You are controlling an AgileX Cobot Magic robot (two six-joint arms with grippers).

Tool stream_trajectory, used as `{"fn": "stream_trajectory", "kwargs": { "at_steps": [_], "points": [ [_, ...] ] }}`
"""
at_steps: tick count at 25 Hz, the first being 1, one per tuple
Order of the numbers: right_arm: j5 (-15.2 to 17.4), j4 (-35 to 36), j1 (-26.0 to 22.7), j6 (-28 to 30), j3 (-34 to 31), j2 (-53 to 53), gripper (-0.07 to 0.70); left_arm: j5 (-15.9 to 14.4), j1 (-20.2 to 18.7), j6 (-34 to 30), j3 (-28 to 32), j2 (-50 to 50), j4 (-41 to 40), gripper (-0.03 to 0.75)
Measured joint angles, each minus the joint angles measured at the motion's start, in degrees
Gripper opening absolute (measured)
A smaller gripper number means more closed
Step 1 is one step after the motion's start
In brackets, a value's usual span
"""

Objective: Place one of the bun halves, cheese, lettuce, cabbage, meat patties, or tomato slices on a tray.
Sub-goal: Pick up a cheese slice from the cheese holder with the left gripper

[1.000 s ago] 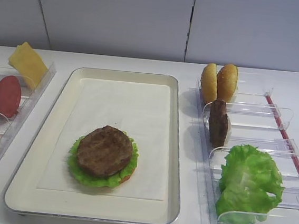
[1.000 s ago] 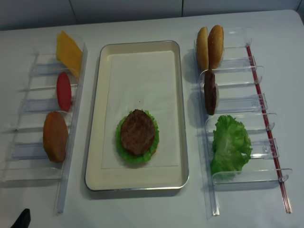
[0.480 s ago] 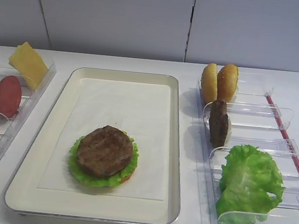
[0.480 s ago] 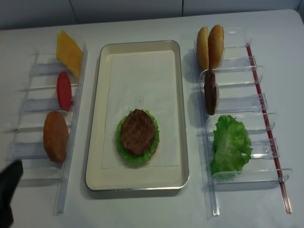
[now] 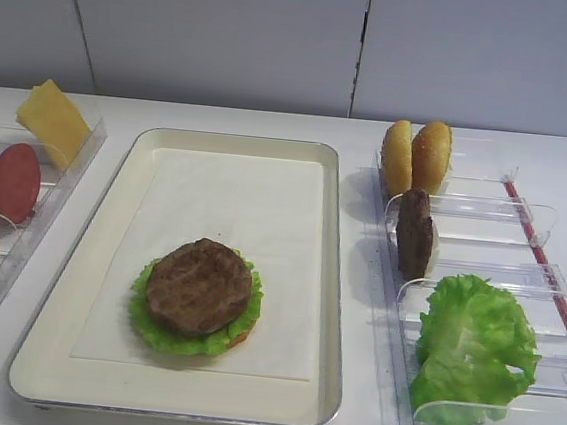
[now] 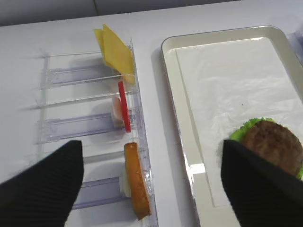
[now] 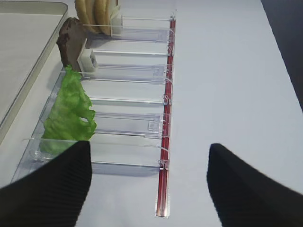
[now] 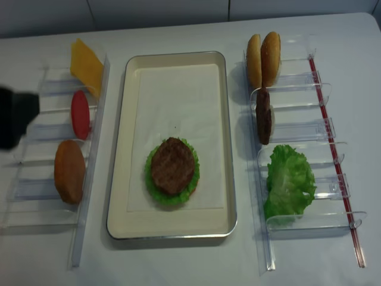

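Left wrist view: left hand [image 6: 150,184] spread wide, holding nothing, above left rack [image 6: 85,123] | cheese [image 6: 116,54] leaning in rack's far slot | tray [image 5: 332,278] carries patty [image 5: 199,287] on lettuce [image 5: 152,328] | right hand [image 7: 147,187] wide apart, empty, over surface [image 7: 227,71].

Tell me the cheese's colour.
Golden yellow-orange; the cheese shows best in the realsense high view.

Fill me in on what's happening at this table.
A two-armed robot is building a burger. On the tray a bun half, lettuce and a meat patty are already stacked. The left gripper is open over the left rack, near the cheese and tomato slice, holding nothing. The right gripper is open and empty in front of the right rack.
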State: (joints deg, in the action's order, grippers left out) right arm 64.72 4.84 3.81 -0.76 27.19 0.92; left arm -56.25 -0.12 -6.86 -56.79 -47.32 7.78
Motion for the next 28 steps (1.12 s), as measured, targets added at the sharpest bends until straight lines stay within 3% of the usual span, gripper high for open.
{"fn": "stream_trajectory", "kwargs": {
  "at_steps": [10,16,22,28],
  "points": [
    [0.0,0.0,0.0,-0.2,0.0,0.0,0.545,-0.1,0.0,-0.2,-16.3,-23.2,2.3,0.556],
    [0.0,0.0,0.0,-0.2,0.0,0.0,0.545,-2.3,0.0,-1.0,-24.4,-35.0,2.8,0.522],
    [0.0,0.0,0.0,-0.2,0.0,0.0,0.545,-3.3,0.0,-1.5,-30.4,-43.8,2.7,0.481],
    [0.0,0.0,0.0,-0.3,0.0,0.0,0.545,-1.5,0.0,-1.6,-33.7,-49.7,-0.3,0.471]
  ]
}}
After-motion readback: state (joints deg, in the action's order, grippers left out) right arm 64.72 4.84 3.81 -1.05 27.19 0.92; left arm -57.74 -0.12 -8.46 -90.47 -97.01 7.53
